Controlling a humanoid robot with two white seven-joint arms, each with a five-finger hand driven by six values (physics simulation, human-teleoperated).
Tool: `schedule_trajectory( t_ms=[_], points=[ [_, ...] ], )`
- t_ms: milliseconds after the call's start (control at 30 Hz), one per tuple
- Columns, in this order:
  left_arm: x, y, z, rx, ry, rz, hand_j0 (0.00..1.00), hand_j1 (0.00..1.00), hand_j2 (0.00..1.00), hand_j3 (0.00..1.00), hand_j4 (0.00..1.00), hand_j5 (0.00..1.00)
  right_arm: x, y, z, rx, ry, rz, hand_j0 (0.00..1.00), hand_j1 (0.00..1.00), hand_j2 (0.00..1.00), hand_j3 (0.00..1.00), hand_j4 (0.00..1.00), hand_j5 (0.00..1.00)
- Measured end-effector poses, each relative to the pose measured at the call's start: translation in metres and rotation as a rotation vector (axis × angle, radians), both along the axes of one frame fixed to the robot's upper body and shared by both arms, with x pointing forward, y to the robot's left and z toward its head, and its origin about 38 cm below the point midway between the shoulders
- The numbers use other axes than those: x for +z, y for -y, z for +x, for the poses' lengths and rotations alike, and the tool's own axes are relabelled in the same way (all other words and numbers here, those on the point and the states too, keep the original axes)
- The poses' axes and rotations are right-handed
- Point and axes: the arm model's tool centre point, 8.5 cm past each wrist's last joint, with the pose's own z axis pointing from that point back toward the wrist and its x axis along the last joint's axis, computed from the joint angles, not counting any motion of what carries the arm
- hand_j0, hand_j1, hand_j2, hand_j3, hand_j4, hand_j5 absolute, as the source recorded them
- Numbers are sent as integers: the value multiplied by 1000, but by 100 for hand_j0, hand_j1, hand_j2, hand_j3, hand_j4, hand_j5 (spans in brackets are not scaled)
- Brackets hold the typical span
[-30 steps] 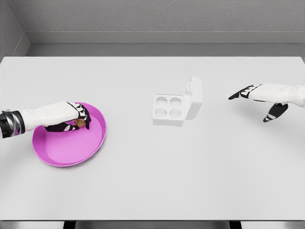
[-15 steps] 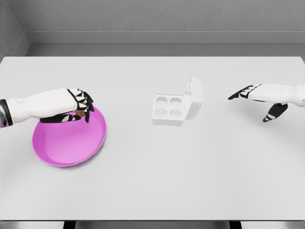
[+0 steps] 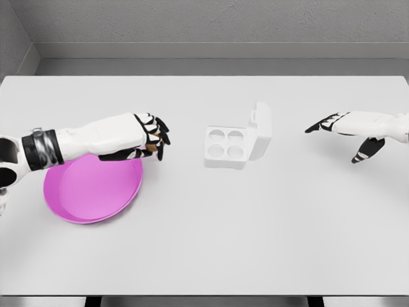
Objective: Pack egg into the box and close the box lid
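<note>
A white tabletop [image 3: 204, 243] fills the head view, with a grey wall behind it. The left robot hand [image 3: 148, 135] reaches in from the left edge on a white arm with a dark wrist band. Its black-tipped fingers [image 3: 157, 130] are curled around a small brown egg [image 3: 151, 148], of which only a sliver shows beneath them. The hand hangs above the tabletop just past the right rim of a round pink plate [image 3: 89, 192], which lies flat on the left side of the tabletop. The forearm crosses over the plate's far edge.

Near the middle of the tabletop, well apart from the left hand, sits a small white egg box [image 3: 227, 146]. It has four round hollows in two rows, all showing white inside. Its lid [image 3: 260, 130] stands open, hinged on the right side and tilted up and away from the tray.

The right robot hand [image 3: 339, 128] enters from the right edge and hovers above the tabletop to the right of the box, fingers stretched out and spread, holding nothing.
</note>
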Motion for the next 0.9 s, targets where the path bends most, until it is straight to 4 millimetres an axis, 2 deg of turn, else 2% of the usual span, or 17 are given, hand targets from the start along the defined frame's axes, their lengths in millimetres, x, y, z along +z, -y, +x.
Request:
schedule_trajectory(
  t_ms=[200, 400, 567, 667, 900],
  points=[
    [3, 24, 4, -37, 23, -11, 43, 43, 43, 43, 43, 43, 0, -1, 0, 1, 0, 1, 100, 100, 100, 100, 100, 100],
    [-3, 46, 5, -68, 23, -19, 43, 43, 43, 43, 43, 43, -1, -3, 1, 5, -1, 5, 100, 100, 100, 100, 100, 100],
    [7, 66, 21, -84, 49, -22, 43, 43, 43, 43, 43, 43, 0, -4, 2, 5, 2, 6, 100, 100, 100, 100, 100, 100],
    [-3, 79, 28, -90, 14, -28, 43, 43, 43, 43, 43, 43, 0, -4, 2, 5, 2, 6, 100, 100, 100, 100, 100, 100],
    [-3, 99, 44, -96, -36, -94, 44, 44, 44, 44, 44, 44, 0, -4, 2, 7, 2, 7, 100, 100, 100, 100, 100, 100]
  ],
)
